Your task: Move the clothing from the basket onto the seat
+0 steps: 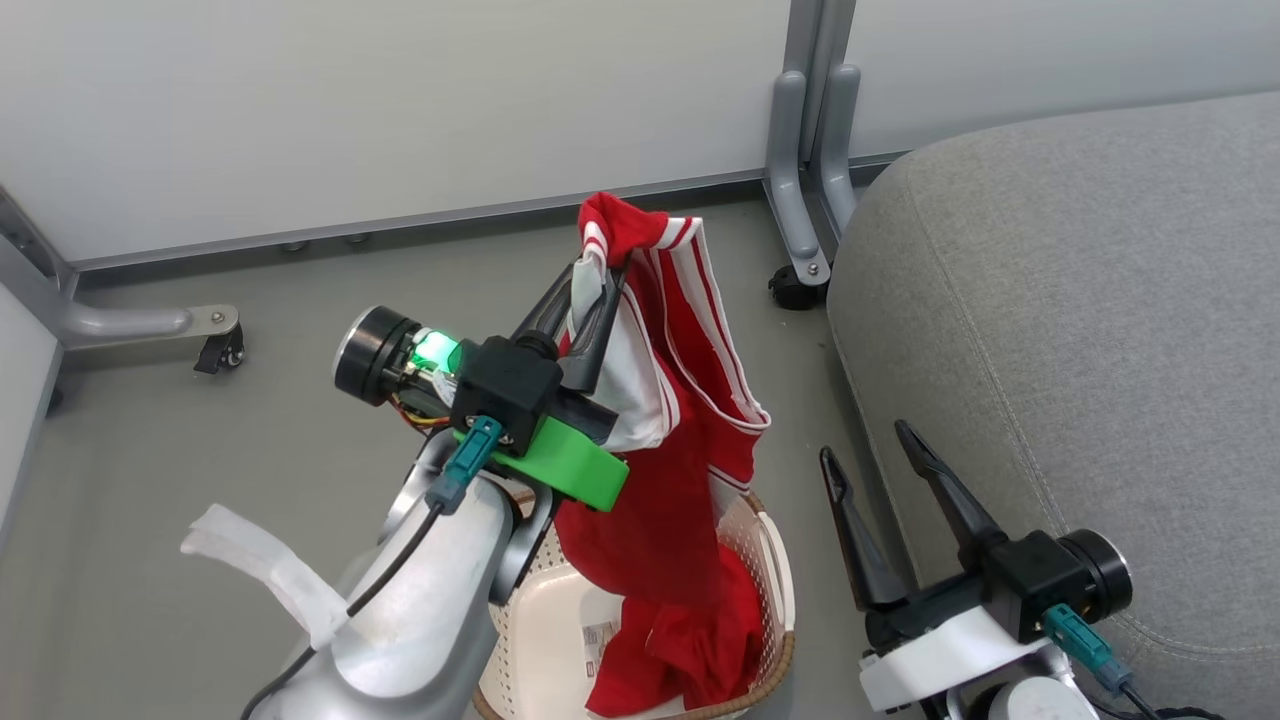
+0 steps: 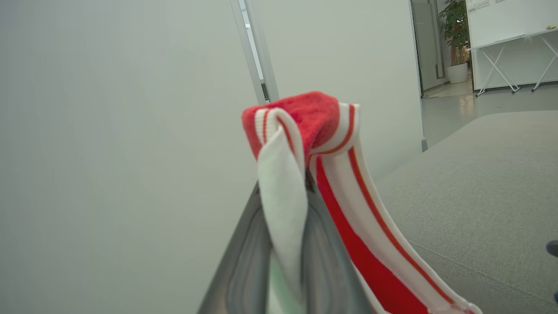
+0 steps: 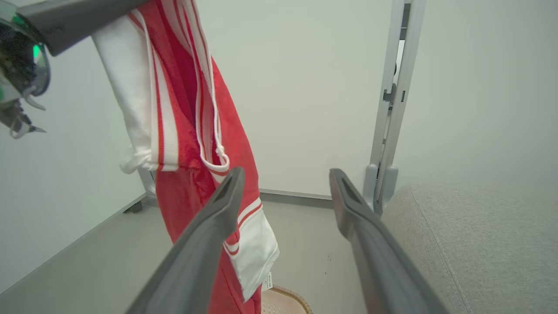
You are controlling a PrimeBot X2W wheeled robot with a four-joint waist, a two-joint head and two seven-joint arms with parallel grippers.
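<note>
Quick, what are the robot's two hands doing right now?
Left gripper: shut on the clothing.
Right gripper: open, holding nothing.

The basket [image 1: 786,600] sits on the floor [image 1: 250,450] left of the seat [image 1: 1080,300], the clothing [image 1: 690,400] hangs from the left claw [image 1: 600,272] above it with its lower end in the basket, and the right claw [image 1: 865,442] is right of the basket, near the seat's edge.
</note>
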